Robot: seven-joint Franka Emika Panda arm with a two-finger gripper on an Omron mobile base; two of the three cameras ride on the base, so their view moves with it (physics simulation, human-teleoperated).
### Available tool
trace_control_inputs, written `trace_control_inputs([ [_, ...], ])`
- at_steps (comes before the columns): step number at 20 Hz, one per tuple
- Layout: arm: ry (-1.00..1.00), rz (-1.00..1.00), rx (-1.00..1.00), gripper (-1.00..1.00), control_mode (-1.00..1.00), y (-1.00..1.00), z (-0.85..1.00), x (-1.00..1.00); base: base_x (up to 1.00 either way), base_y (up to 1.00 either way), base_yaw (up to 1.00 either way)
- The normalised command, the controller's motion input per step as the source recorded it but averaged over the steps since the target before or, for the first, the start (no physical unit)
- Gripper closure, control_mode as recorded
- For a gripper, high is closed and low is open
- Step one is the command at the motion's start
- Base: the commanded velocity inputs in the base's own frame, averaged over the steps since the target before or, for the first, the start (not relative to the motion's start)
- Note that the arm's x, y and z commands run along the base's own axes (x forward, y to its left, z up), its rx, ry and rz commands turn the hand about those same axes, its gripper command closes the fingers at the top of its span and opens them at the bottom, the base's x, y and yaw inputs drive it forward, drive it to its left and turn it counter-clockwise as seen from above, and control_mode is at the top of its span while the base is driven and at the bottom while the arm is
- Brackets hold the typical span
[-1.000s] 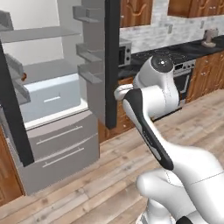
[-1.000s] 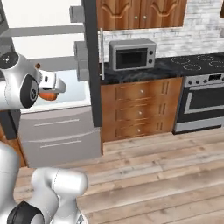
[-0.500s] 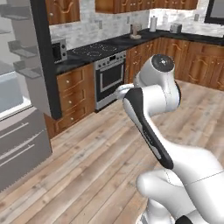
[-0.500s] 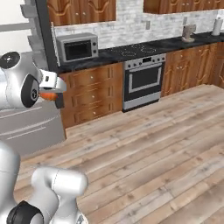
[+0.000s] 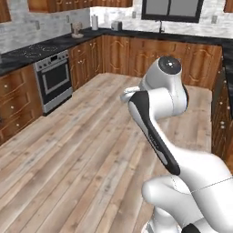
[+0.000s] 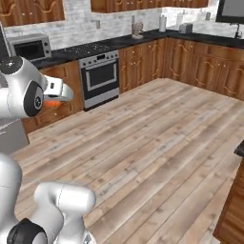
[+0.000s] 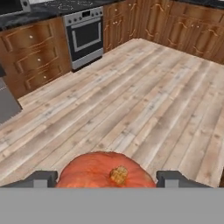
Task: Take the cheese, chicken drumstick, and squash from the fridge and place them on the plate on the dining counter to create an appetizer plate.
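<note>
1. The squash (image 7: 104,170), round and red-orange with a small tan stem nub on top, sits between the two dark fingertips (image 7: 40,178) of the claw (image 7: 105,179) in the hand view, well above the wooden floor (image 7: 131,100).
2. The claw is spread wide and pinching the squash, one finger on each side; in the right base view an orange sliver of squash (image 6: 53,102) shows under the claw (image 6: 59,95), out in front of the arm's white joint.
3. Beyond it lie the oven (image 6: 100,78), brown cabinets and a dark bench top (image 6: 143,37) along the walls. A dark corner at the right edge (image 6: 239,149) may be the dining bench; I cannot tell.
4. Judged stage: carrying the squash toward the plate, with the setting-down not yet begun.
5. Risks, as I judge them:
   - The squash is round and smooth, and how far round it the fingers reach cannot be seen, so a jolt while the base drives could roll it out onto the floor.
   - The arm is held out in front, so it could clip a cabinet or the bench edge on a tight turn.
   - Letting go too high could send the squash rolling off the plate.
</note>
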Motion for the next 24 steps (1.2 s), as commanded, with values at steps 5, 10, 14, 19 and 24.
trace_control_inputs([
  [5,0.0,0.0,0.0,1.0,1.0,0.0,0.0,0.0,-1.0,-0.69,-0.42],
  [10,0.0,0.0,0.0,1.0,1.0,0.0,0.0,0.0,-0.81,-0.99,-0.33],
  [14,0.0,0.0,0.0,1.0,1.0,0.0,0.0,0.0,-0.27,-1.0,-0.17],
  [19,0.0,0.0,0.0,1.0,1.0,0.0,0.0,0.0,-0.05,-1.0,-0.06],
  [24,0.0,0.0,0.0,1.0,1.0,0.0,0.0,0.0,0.0,-1.0,0.0],
])
